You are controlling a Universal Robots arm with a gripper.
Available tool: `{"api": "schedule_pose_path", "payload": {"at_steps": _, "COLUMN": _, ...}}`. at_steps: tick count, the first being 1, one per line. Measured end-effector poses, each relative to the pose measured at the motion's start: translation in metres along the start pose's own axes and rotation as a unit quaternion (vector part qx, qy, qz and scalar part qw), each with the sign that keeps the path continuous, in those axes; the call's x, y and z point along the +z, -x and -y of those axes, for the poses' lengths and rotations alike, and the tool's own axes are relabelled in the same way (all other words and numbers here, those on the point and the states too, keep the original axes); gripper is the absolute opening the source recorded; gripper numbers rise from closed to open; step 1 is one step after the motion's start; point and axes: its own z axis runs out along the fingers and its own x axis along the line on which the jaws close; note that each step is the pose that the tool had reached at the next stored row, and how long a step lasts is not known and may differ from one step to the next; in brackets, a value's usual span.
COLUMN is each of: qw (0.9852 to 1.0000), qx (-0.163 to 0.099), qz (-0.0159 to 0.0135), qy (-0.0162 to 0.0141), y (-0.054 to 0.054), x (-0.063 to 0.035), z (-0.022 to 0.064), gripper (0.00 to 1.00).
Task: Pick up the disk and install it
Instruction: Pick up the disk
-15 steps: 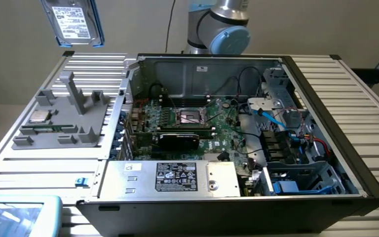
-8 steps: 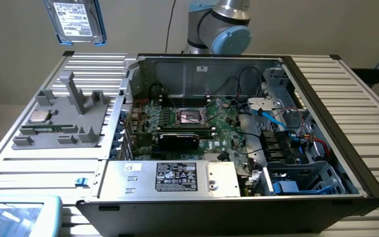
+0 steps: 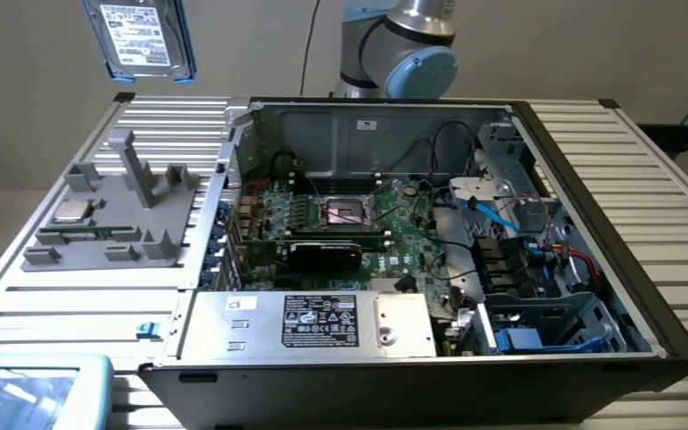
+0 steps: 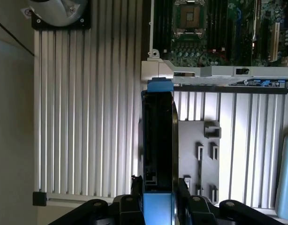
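Up top, the disk [image 3: 141,36]: dull grey metal, a white paper-like label, a glossy bright-blue plastic frame. The gripper [image 4: 159,187] clamped on it looks matt black. The table [image 3: 69,309] is ribbed, satin-bright metal. The grey holder [image 3: 117,215] looks like matt plastic. The silver box [image 3: 404,327] is plain sheet metal with a black label.

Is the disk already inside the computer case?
No, the disk hangs in the air outside the case, clamped in the gripper.
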Motion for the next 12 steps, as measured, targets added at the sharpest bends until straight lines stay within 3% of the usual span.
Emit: {"api": "schedule_pose_path", "payload": {"at_steps": 12, "qw": 1.0, "qx": 0.0, "qz": 0.0, "qy": 0.0, "y": 0.009, "x": -0.0018, "z": -0.0319, "gripper": 0.37}}
